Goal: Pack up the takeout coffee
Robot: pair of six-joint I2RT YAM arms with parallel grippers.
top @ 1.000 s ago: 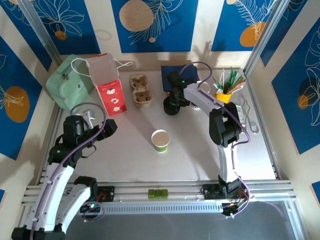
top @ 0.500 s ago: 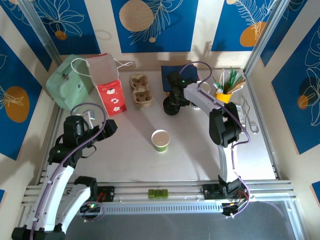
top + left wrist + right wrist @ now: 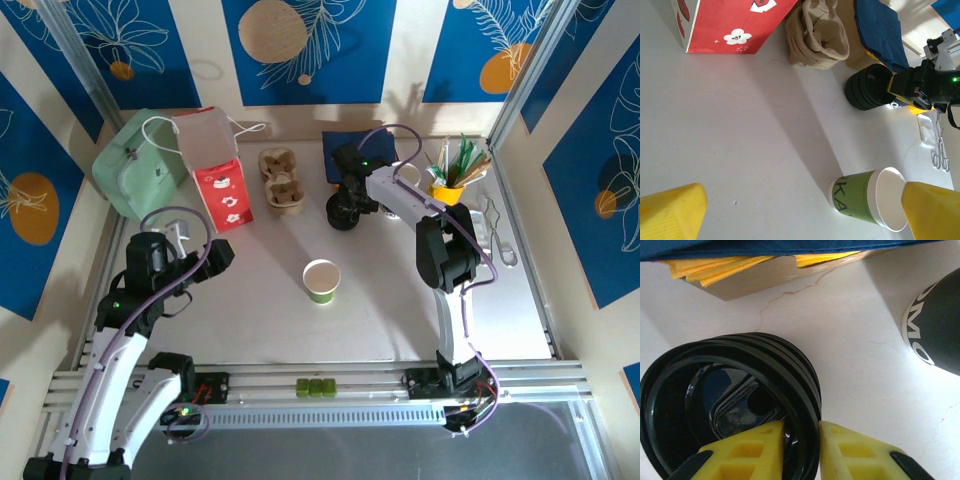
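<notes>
The green paper cup (image 3: pixel 321 280) stands upright mid-table with its top open and no lid on it; in the left wrist view the cup (image 3: pixel 867 200) shows its white inside. A stack of loose black lids (image 3: pixel 343 212) sits at the back. My right gripper (image 3: pixel 350 203) is down at that stack, and in the right wrist view its yellow fingers (image 3: pixel 747 450) pinch the rim of the lids (image 3: pixel 730 385) from inside and outside. My left gripper (image 3: pixel 213 256) hovers to the left of the cup, open and holding nothing, its yellow fingertips (image 3: pixel 672 210) wide apart.
A red paper bag (image 3: pixel 215 170) and a pale green bag (image 3: pixel 140 165) stand at the back left. A cardboard cup carrier (image 3: pixel 282 180) and blue napkins (image 3: pixel 352 148) lie behind the lids. A yellow holder of stirrers (image 3: pixel 452 180) and metal tongs (image 3: pixel 500 235) are on the right. A dark cup base (image 3: pixel 940 325) is near the lids.
The right arm has shifted very slightly at the lid stack. The cup and the left arm have not moved.
</notes>
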